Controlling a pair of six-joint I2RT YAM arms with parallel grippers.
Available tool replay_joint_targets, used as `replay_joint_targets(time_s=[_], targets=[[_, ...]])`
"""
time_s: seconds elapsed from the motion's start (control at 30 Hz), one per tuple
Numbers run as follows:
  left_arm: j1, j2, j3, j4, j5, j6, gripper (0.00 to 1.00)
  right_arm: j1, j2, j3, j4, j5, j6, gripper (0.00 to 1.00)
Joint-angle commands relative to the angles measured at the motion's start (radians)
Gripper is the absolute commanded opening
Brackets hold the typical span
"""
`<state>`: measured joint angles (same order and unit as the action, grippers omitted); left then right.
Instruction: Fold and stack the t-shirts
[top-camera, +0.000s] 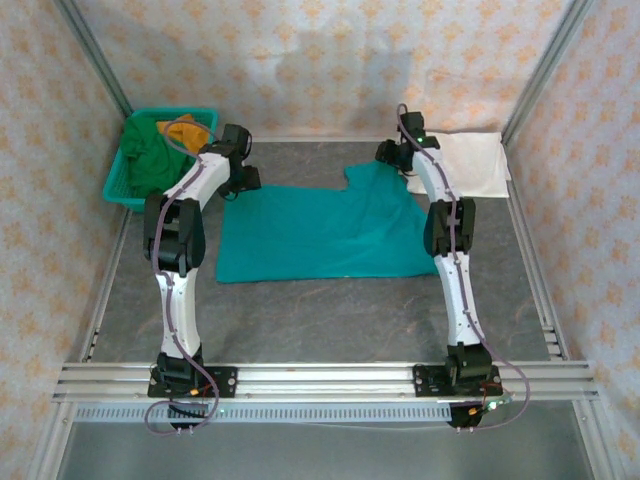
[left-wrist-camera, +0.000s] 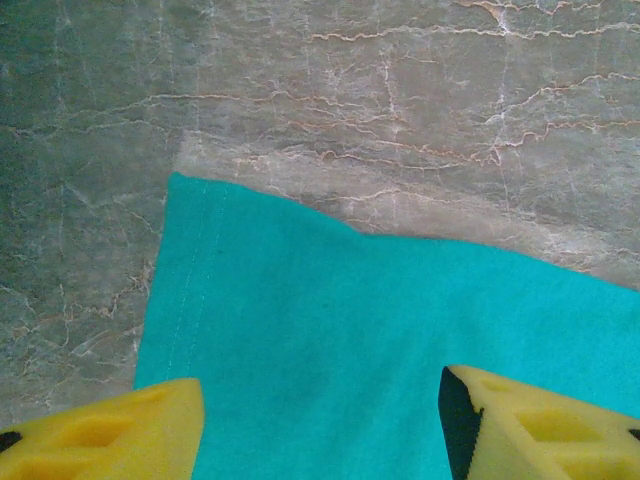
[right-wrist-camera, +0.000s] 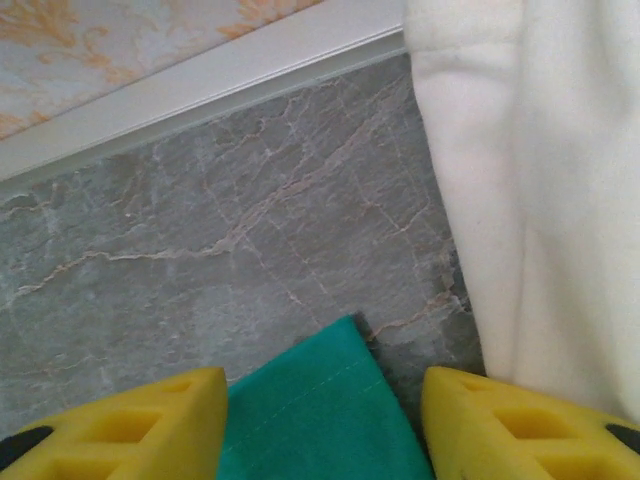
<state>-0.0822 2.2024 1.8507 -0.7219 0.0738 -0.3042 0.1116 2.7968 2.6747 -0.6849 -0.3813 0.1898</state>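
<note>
**Folding barely begun: one shirt done, one laid out, two in the basket**

At the far left corner stands the basket (top-camera: 116, 182). In it lies the green shirt (top-camera: 150, 160), bunched up and heaped toward the rim, with the orange shirt (top-camera: 185, 130) tucked behind it. Neither is folded; both are yet to be dealt with, I judge.

Just right of the basket, the left gripper (top-camera: 240, 180) hangs over the far left corner of the teal shirt (top-camera: 320, 235). Seen from its wrist, the yellow fingers (left-wrist-camera: 100, 430) stand wide apart. The cloth lies flat below them with a hem seam running down its edge, and nothing is pinched.

The teal shirt is spread over the middle of the table (top-camera: 330, 310), plain side up as far as I can see, with one sleeve poking out at the far right. Whether a first fold is in it I cannot tell, but it is no neat packet yet.

The right gripper (top-camera: 393, 155) sits at that sleeve. Its fingers (right-wrist-camera: 520, 430) also stand wide, and a corner of teal cloth lies loose between them, gripped by neither.

Furthest right, just beside the teal sleeve, lies the white shirt (top-camera: 470, 165), folded into a tidy rectangle. That looks like the start of the stack.

By my reckoning one of four is done. The teal one needs folding and setting on the white, then the two from the basket.
</note>
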Motion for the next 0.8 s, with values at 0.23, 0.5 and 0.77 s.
replay_joint_targets(time_s=[0.23, 0.5, 0.77], targets=[[0.026, 0.031, 0.014, -0.034, 0.026, 0.001, 0.65, -0.009, 0.068, 0.039, 0.038, -0.107, 0.055, 0.45], [0.038, 0.080, 0.112, -0.096, 0.020, 0.008, 0.68, -0.009, 0.031, 0.034, -0.012, -0.108, 0.038, 0.16], [0.047, 0.118, 0.176, -0.122, 0.028, 0.010, 0.68, -0.008, -0.027, 0.016, -0.035, -0.075, 0.040, 0.02]])
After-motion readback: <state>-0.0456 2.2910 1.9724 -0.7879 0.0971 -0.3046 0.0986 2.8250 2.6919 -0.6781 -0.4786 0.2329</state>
